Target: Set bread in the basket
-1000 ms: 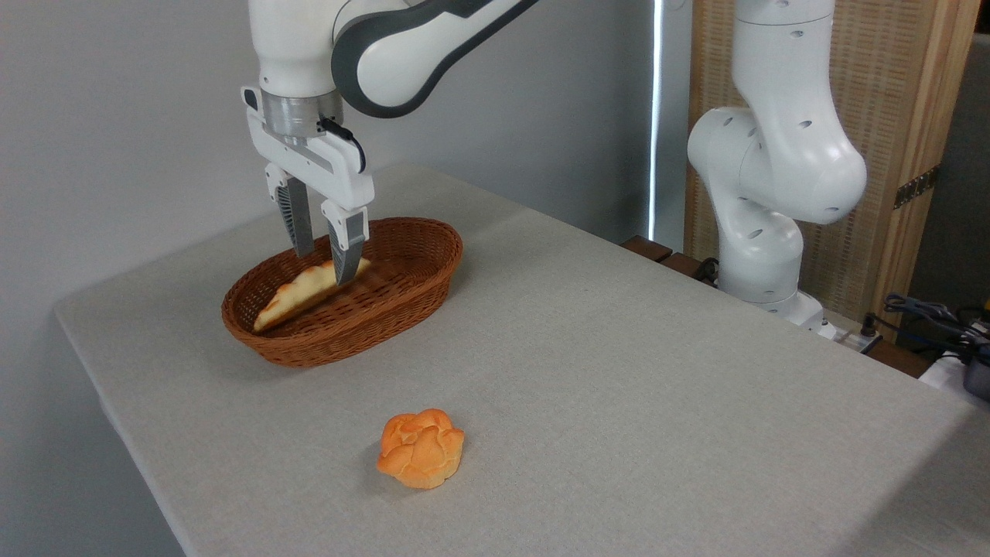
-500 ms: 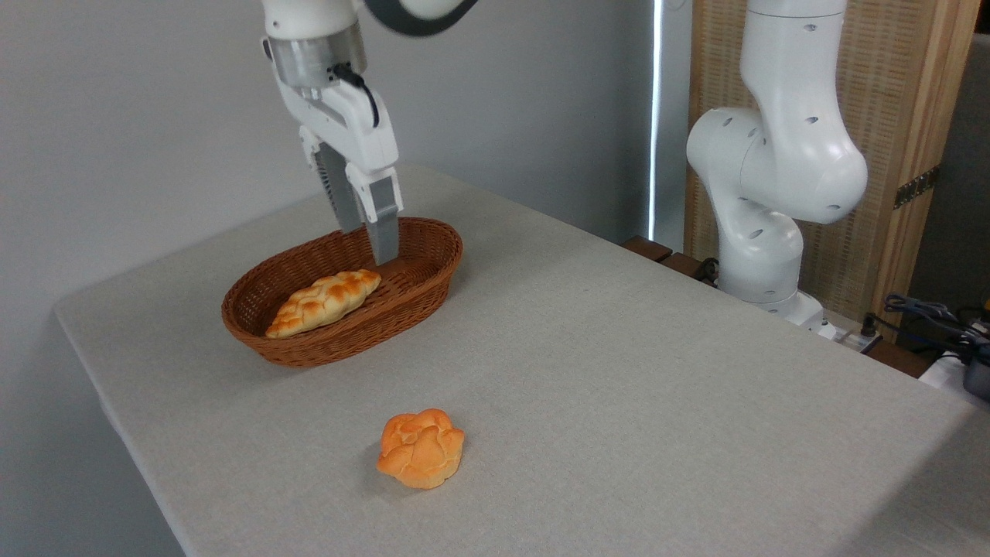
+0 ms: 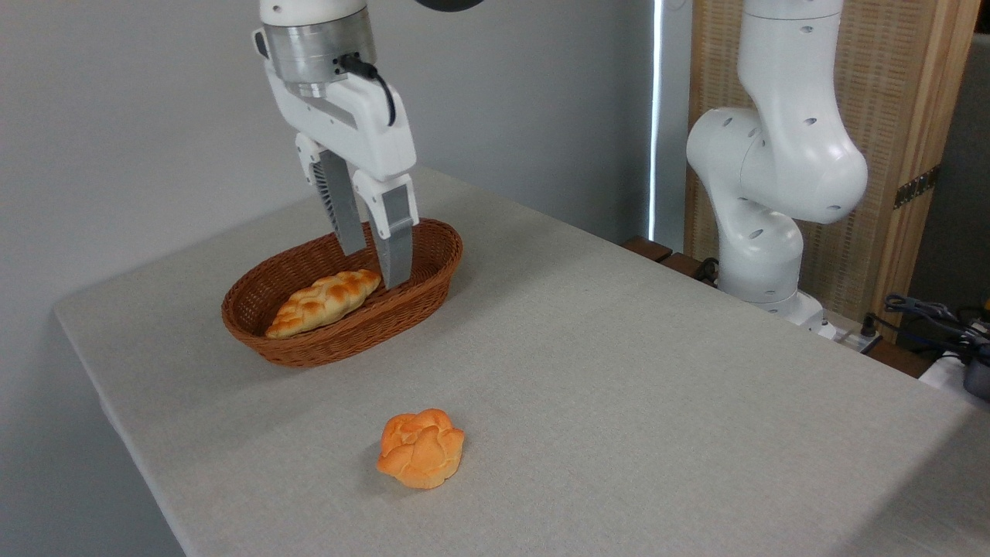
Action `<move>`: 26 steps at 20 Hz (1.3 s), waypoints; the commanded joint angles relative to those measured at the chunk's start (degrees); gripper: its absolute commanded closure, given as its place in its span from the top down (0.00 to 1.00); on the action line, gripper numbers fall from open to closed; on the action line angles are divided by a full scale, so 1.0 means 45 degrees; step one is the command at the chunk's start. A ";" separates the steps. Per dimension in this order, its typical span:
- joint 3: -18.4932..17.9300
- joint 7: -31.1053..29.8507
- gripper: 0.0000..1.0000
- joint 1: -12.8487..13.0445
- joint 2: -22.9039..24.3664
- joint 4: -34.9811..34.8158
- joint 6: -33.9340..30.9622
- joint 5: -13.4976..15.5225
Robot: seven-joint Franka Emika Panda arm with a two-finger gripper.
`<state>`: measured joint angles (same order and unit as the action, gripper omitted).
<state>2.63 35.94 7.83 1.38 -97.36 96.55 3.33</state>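
Note:
The braided golden-brown bread (image 3: pixel 322 302) lies flat inside the reddish-brown wicker basket (image 3: pixel 425 290), in its left half. My gripper (image 3: pixel 375 267) hangs over the basket's right half, just right of the loaf's far end. Its two grey fingers (image 3: pixel 394 240) stand apart with nothing between them, so it is open and apart from the bread.
A lumpy orange bun (image 3: pixel 421 449) sits on the grey table (image 3: pixel 619 371) toward the front, well clear of the basket. The arm's white base (image 3: pixel 766 232) stands beyond the table's right edge, with cables (image 3: pixel 928 313) at the far right.
The gripper let go of the bread, which settled flat in the basket. The gripper then rose and shifted right, and has since come nearer.

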 commanded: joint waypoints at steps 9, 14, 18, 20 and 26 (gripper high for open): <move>-0.0720 0.0060 1.00 0.0154 -0.0677 0.1498 -0.1260 -0.1366; -0.0817 0.0099 1.00 -0.0040 -0.0267 0.1459 -0.1163 -0.1268; -0.0954 0.0157 1.00 -0.0549 0.0241 0.1342 -0.0909 -0.0428; -0.0954 0.0177 1.00 -0.0549 0.0241 0.1303 -0.0967 -0.0448; -0.0954 0.0216 1.00 -0.0569 0.0202 0.1224 -0.1124 -0.0546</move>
<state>-1.29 35.93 5.18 2.05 -91.49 92.56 0.36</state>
